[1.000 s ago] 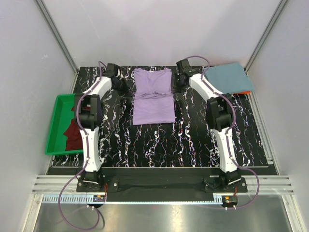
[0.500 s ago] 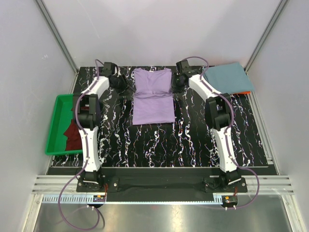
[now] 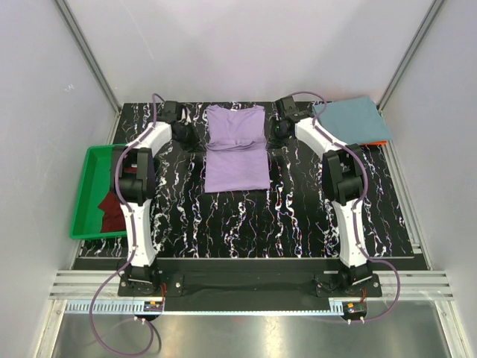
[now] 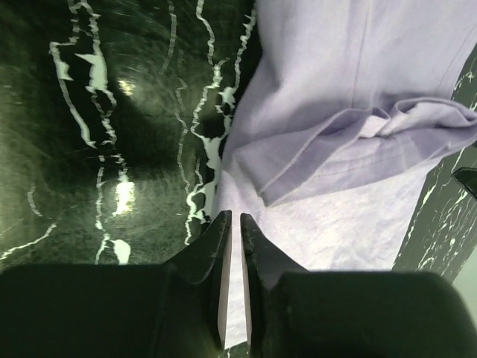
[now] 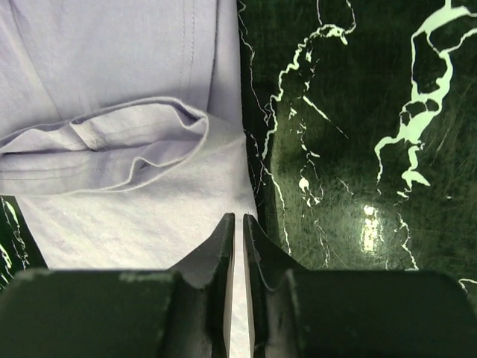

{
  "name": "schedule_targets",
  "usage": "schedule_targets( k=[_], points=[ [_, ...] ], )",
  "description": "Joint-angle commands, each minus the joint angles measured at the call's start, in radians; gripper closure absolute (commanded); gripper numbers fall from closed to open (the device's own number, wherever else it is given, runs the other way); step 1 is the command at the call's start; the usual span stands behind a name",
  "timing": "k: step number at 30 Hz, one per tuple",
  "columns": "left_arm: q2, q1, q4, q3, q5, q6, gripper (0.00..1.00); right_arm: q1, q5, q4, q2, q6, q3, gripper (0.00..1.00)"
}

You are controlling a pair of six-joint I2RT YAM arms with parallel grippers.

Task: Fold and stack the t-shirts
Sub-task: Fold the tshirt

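Watching from above, I see the lavender t-shirt lying flat at the far middle of the marbled table. The left gripper is just beside its left edge and the right gripper just beside its right edge. Over the last second both arms have only shuffled a little at those edges. The cloth has not moved, so I judge the fold across the body is not yet begun. The teal t-shirt lies flat at the far right corner. The maroon t-shirt sits rumpled in the green tray, partly hidden by the left arm.

From the left wrist, the jaws stand almost together with a thin slit between them. The tips are over the shirt's edge, below a tucked-in sleeve. Whether any hem is nipped I cannot tell, because the tips cover that spot.

From the right wrist it is much the same. The fingers are drawn nearly closed at the opposite edge, and the contact itself is hidden.
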Motion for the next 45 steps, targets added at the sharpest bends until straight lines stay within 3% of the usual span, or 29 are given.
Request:
schedule_targets(
  k=[1,9,15,19,23,25,29,30,33,40,45],
  points=[
    [-0.031,-0.013,0.024,0.019,-0.016,0.026,0.87,-0.005,-0.008,0.052,-0.073,0.024,-0.023,0.85],
    [0.075,-0.013,0.034,0.142,0.012,0.012,0.86,-0.006,-0.038,0.094,-0.023,0.049,-0.007,0.87],
    [0.165,-0.011,0.053,0.312,0.035,-0.014,0.77,-0.006,-0.048,0.066,0.014,0.044,0.042,0.85],
    [0.202,-0.003,0.021,0.389,0.047,-0.018,0.73,-0.005,-0.047,0.04,-0.02,0.015,0.01,0.77],
    [0.121,-0.002,-0.002,0.357,0.03,-0.011,0.6,-0.009,-0.099,0.025,-0.104,-0.028,-0.084,0.65],
    [0.07,-0.003,-0.088,0.34,-0.019,0.012,0.58,-0.014,-0.163,0.039,-0.174,-0.042,-0.186,0.61],
    [-0.147,-0.011,-0.092,0.06,-0.12,-0.01,0.57,-0.035,-0.301,0.1,-0.274,-0.056,-0.378,0.54],
    [-0.243,-0.013,-0.028,-0.117,-0.135,-0.02,0.57,-0.035,-0.32,0.118,-0.294,-0.054,-0.42,0.55],
    [-0.394,-0.014,0.092,-0.394,-0.126,-0.058,0.55,-0.035,-0.39,0.193,-0.363,-0.051,-0.555,0.57],
    [-0.444,-0.028,0.224,-0.669,0.015,-0.086,0.56,-0.035,-0.444,0.293,-0.408,-0.056,-0.73,0.59],
    [-0.471,-0.052,0.294,-0.732,0.029,-0.107,0.55,-0.034,-0.466,0.359,-0.405,-0.048,-0.779,0.58]
  ],
)
